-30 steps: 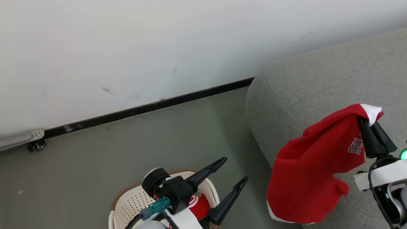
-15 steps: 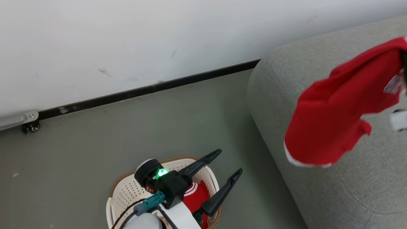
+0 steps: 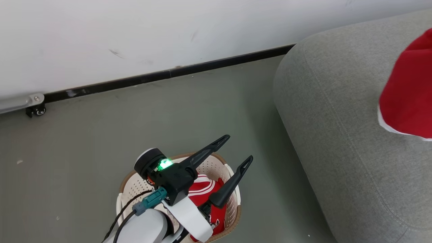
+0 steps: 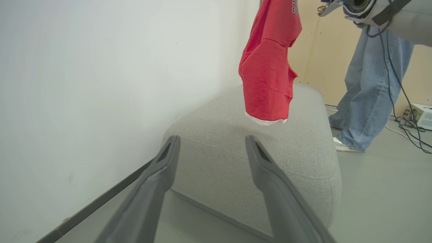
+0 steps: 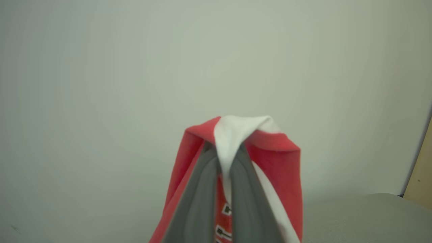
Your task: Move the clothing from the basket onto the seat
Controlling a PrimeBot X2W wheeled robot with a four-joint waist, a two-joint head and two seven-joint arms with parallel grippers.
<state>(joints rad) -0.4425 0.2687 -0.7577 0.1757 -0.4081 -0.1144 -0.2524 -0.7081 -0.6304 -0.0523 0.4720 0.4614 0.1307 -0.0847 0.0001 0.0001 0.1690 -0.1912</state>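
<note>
A red garment (image 3: 406,101) with white trim hangs in the air over the grey seat (image 3: 337,118), its hem a little above the cushion in the left wrist view (image 4: 268,77). My right gripper (image 5: 225,152) is shut on a fold of that clothing, white trim pinched between its fingers. A second red garment (image 3: 202,194) with white stripes lies in the cream basket (image 3: 130,199) on the floor. My left gripper (image 3: 238,148) hovers open above the basket, nothing between its fingers (image 4: 158,175), which point toward the seat (image 4: 219,148).
A white wall with a black skirting (image 3: 168,72) runs behind the basket and seat. A person's jeans-clad legs (image 4: 368,94) stand beyond the seat, with cables and a white box (image 4: 422,116) on the floor there. A small caster (image 3: 35,109) sits by the wall.
The right gripper has carried the red garment up and to the right over the seat, mostly out of the head view. The head view itself has shifted. The left gripper stays open above the basket.
</note>
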